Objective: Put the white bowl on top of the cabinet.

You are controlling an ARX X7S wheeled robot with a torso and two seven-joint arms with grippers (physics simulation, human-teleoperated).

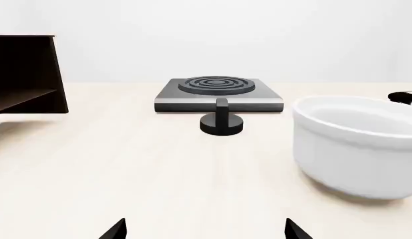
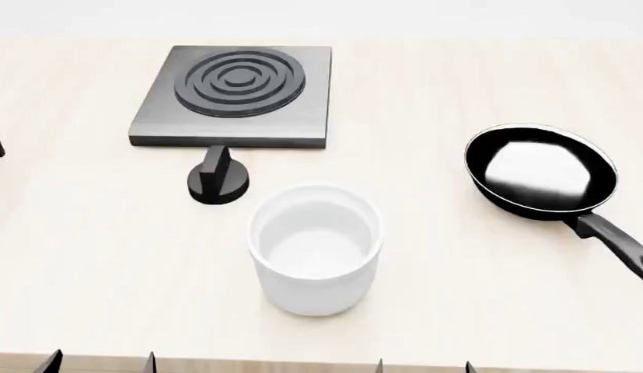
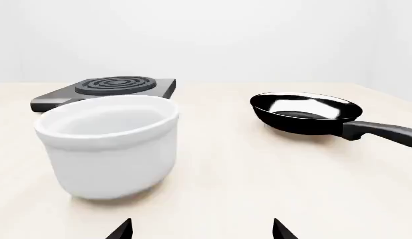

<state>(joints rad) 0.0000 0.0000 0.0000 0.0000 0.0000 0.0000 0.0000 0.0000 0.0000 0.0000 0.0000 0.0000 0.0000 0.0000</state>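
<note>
The white bowl (image 2: pixel 315 247) stands upright on the table (image 2: pixel 82 256), near centre, untouched. Both claws are released and empty: the left gripper (image 2: pixel 99 361) and right gripper (image 2: pixel 423 365) hang at the near edge, flanking it. The cabinet (image 1: pixel 26 74) stands far left

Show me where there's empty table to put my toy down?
Bare table lies left of the white bowl, and more between the bowl and the frying pan. It is crowded behind the bowl, where the black knob sits close to the stove plate.
</note>
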